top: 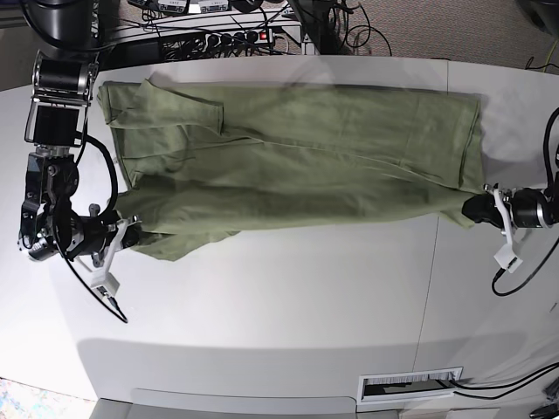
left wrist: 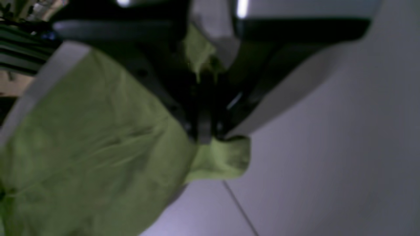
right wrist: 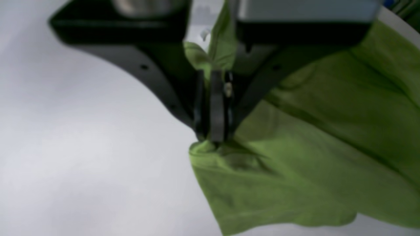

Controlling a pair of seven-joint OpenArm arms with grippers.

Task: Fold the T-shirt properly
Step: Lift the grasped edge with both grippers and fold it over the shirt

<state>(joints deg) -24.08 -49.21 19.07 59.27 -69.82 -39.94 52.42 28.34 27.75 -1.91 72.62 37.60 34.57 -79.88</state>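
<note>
Here, lay spread out long across the white table (top: 279, 288): the green T-shirt (top: 297, 166), stretched from one side to the other in the base view. Was pinched at both ends. Left gripper (top: 476, 209) squeezed tight on a corner of the cloth at the right side of that view, near the table edge. Right gripper (top: 131, 236) squeezed tight on the cloth at the left side, by the sleeve end. Seen up close from the left wrist: dark fingers (left wrist: 205, 127) pressed together, a small green fold (left wrist: 223, 159) poking out just below them, the rest of the cloth spread off to the left. Looked blurry there, so maybe only a thin edge was caught. Seen from the right wrist: fingers (right wrist: 216, 108) closed on a bunched bit of green (right wrist: 210, 147), the cloth fanning out to the right. Showed some wrinkles near the sleeve.
</note>
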